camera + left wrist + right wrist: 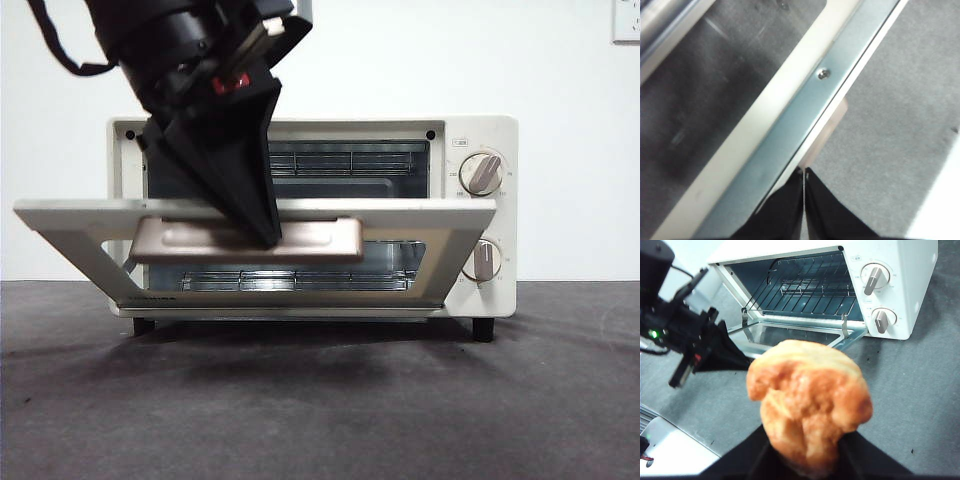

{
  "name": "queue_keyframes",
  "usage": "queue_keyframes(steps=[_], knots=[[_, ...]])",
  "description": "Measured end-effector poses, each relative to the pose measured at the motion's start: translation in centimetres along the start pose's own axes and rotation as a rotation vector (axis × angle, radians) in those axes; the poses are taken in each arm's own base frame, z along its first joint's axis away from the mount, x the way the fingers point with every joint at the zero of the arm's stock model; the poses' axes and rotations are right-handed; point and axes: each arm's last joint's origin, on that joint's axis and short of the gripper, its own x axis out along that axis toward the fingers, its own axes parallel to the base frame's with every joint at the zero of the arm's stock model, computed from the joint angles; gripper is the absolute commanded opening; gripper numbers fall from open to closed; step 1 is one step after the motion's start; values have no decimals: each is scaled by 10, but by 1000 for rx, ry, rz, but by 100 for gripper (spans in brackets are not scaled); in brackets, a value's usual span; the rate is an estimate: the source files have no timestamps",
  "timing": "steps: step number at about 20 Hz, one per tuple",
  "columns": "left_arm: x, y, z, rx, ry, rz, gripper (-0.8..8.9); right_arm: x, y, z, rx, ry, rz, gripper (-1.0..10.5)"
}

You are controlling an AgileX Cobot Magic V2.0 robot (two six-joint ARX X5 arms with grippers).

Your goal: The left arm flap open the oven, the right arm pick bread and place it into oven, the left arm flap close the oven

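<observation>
Your left gripper (262, 232) has its jaws pressed together, tips resting on the beige handle (300, 240) of the oven (480, 130) door (60, 215), which hangs only partly lowered. Your right gripper (807, 460) is clamped around the bread (807, 400), held in the air above the dark grey table (320, 400), facing the open oven. A white wall (560, 60) stands behind.

Left gripper (262, 232) angled steeply down, jaws pressed together at the tips. Right gripper (807, 460) raised, jaws clamped on a load.
</observation>
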Motion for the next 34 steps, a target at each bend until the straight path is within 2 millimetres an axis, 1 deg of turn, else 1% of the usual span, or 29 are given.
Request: queue_keyframes(steps=[4, 6, 8, 10, 12, 14, 16, 19, 21, 23, 26, 29, 34], knots=[[19, -6, -17, -29, 23, 1, 10, 0, 0, 0, -4, -1, -1, 104], [25, -8, -22, -41, 7, 34, 10, 0, 0, 0, -5, -1, -1, 104], [28, -10, -23, -49, 5, 56, 10, 0, 0, 0, -5, -1, -2, 104], [29, -19, -24, -33, 13, 41, 10, 0, 0, 0, -5, -1, -2, 104], [24, -27, -25, -28, 12, 27, 10, 0, 0, 0, -5, -1, -2, 104], [6, -33, -27, -40, -15, 19, 10, 0, 0, 0, -4, 0, 4, 104], [-20, -38, -29, -55, -84, 11, 10, 2, 0, 1, 2, 19, 36, 104], [-62, -42, -36, -76, -216, 3, 10, 13, -3, 6, 33, 87, 76, 104], [-91, -43, -46, -91, -300, 37, 10, 24, -5, 13, 50, 119, 121, 104], [-115, -43, -60, -117, -360, 96, 10, 34, -6, 22, 52, 118, 165, 104], [-147, -44, -81, -158, -470, 149, 10, 56, -6, 34, 53, 136, 206, 104], [-175, -44, -104, -192, -590, 213, 10, 87, -1, 42, 42, 174, 209, 104], [-197, -44, -128, -219, -695, 240, 10, 133, 15, 45, 32, 188, 209, 103]])
